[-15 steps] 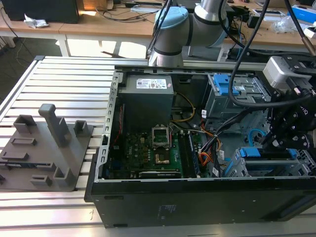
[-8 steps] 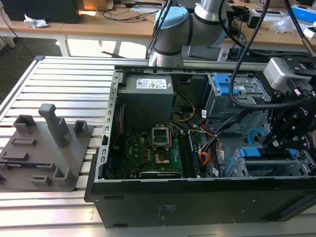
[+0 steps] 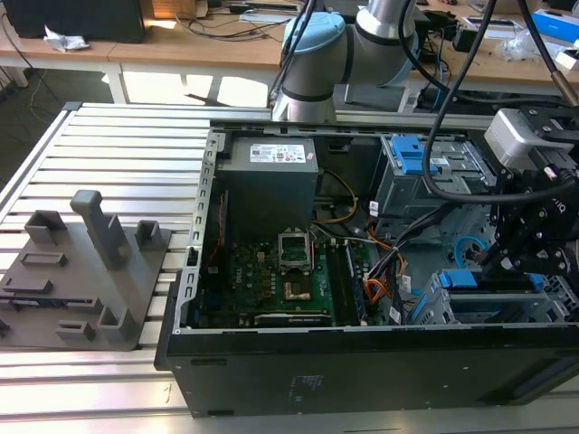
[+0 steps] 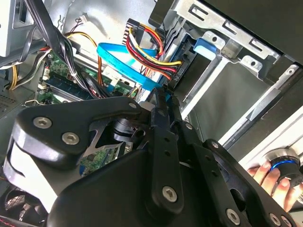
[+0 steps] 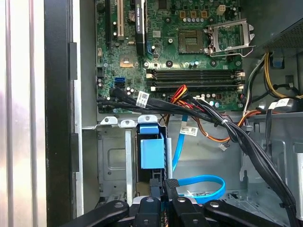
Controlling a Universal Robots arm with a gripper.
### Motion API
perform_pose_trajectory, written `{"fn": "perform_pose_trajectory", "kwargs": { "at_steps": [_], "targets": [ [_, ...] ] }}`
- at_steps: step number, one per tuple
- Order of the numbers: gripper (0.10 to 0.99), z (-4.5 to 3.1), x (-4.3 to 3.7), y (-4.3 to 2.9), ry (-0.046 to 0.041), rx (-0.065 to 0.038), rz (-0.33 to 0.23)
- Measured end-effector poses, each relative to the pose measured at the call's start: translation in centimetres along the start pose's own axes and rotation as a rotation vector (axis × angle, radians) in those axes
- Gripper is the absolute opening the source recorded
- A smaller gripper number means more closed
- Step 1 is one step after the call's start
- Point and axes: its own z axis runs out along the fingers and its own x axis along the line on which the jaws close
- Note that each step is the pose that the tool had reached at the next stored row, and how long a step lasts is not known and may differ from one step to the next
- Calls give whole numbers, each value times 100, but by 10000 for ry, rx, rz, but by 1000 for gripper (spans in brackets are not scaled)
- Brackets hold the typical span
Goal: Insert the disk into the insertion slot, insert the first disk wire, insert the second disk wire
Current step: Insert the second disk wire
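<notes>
The ribbed aluminium tabletop [image 3: 118,163] runs under an open black computer case [image 3: 362,362]. On it, toward the exterior view's left of the case, stands a grey plastic fixture [image 3: 86,271] with upright posts. Beyond the case stretches a long wooden desk [image 3: 208,50] strewn with cables, a dark box [image 3: 72,18] and crumpled paper [image 3: 63,40]. Bright light falls on the floor [image 3: 167,88] beneath the desk.

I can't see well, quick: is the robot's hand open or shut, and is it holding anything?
Hand: shut, its fingertips pinching something small and dark near the blue cable; what that is cannot be told.
</notes>
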Motion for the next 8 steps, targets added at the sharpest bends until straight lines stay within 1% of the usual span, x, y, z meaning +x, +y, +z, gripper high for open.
{"fn": "perform_pose_trajectory", "kwargs": {
  "at_steps": [3, 4, 8],
  "targets": [
    [161, -7, -4, 0, -16, 1, -4],
    [161, -13, -6, 1, -2, 0, -3],
    [161, -9, -5, 1, -2, 0, -3]
  ]
}}
